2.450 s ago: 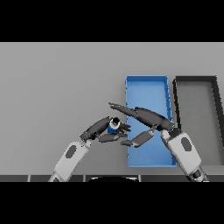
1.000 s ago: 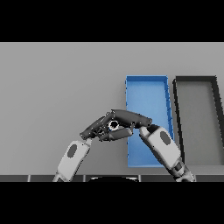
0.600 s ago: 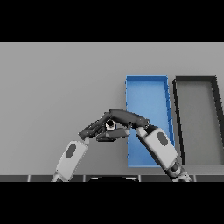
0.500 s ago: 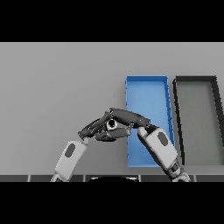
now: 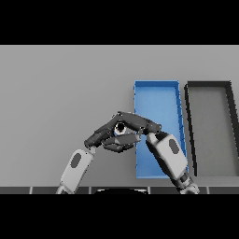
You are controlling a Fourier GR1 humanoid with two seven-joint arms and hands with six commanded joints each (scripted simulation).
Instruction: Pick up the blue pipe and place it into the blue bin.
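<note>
Matt grey table, smooth and unmarked; blue bin with a flat, plastic-looking matt finish; dark bin equally dull; left hand and right hand in dark matt material; forearm shells smooth pale grey, faintly glossy

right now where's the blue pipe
In the head view the blue pipe sits between the two hands, left hand and right hand, closed around it just left of the blue bin, near its left wall.
</note>
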